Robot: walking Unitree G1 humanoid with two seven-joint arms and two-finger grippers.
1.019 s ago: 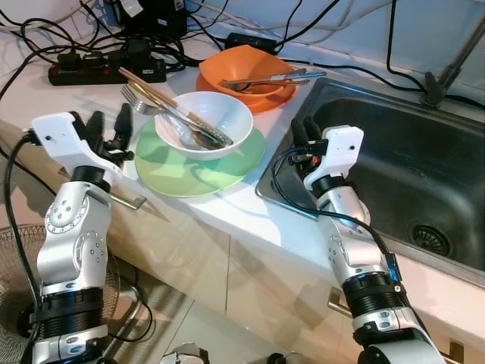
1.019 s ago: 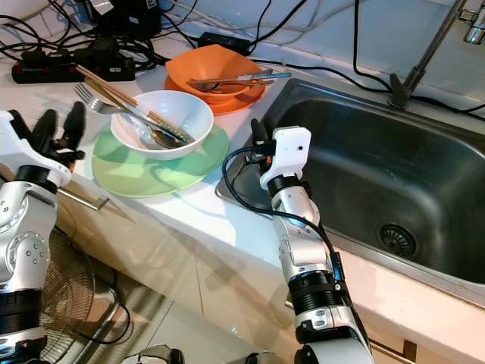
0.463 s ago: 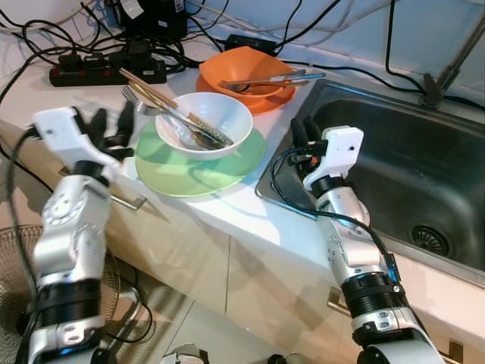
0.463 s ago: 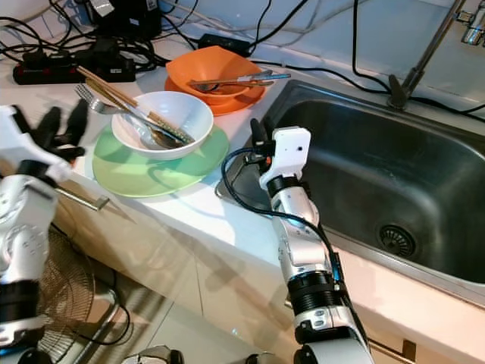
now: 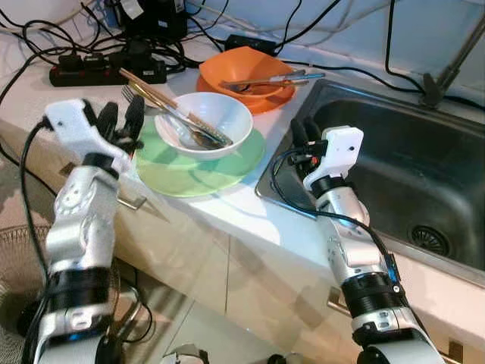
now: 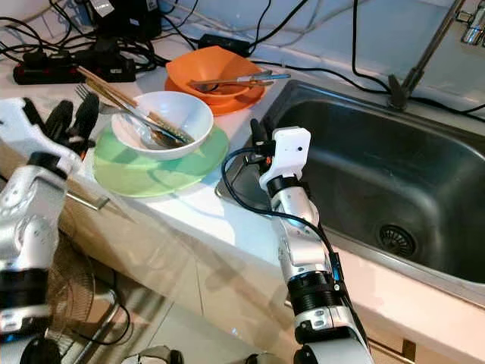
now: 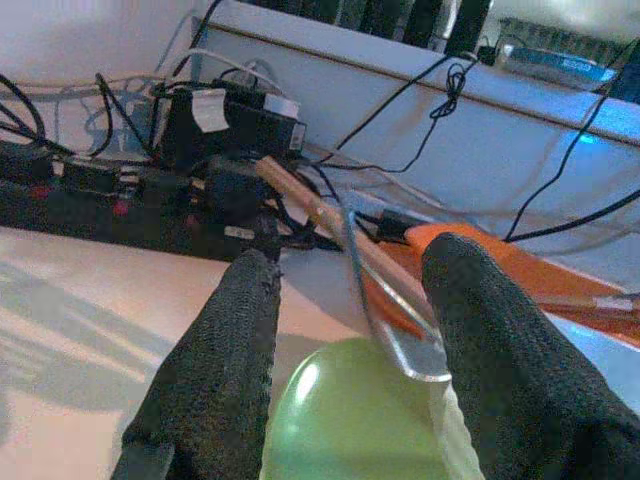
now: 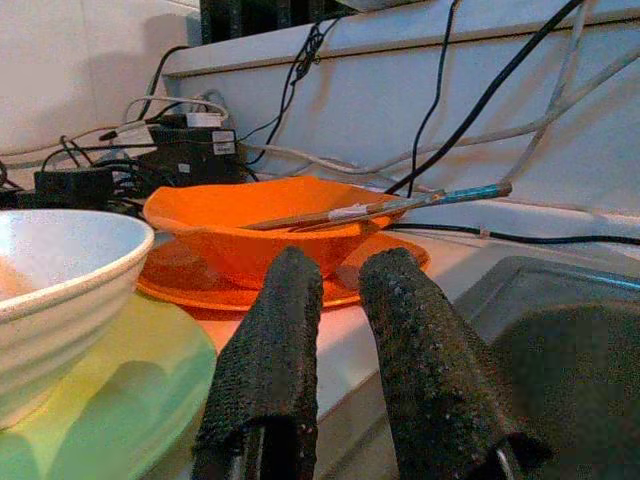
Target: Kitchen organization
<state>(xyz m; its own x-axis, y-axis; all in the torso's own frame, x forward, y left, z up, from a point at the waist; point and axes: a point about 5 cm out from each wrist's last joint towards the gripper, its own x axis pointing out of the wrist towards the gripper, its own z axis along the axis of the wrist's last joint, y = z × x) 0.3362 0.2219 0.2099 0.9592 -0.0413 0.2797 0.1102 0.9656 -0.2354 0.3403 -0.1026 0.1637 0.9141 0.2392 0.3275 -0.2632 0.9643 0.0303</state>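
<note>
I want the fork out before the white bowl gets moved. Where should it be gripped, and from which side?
Probably by the tines: the fork lies tilted, its tines jutting past the white bowl's rim on the robot's left, its handle down inside among other cutlery. The open left gripper is right there, so come from the left, pinching across the flat neck.

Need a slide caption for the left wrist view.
Open left end effector nears green plate, fork between its fingers.

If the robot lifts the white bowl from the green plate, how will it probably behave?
The white bowl looks rigid and glazed, so probably slippery and breakable. The cutlery leaning over its rim may slide or fall out if tilted. The green plate beneath could shift.
</note>
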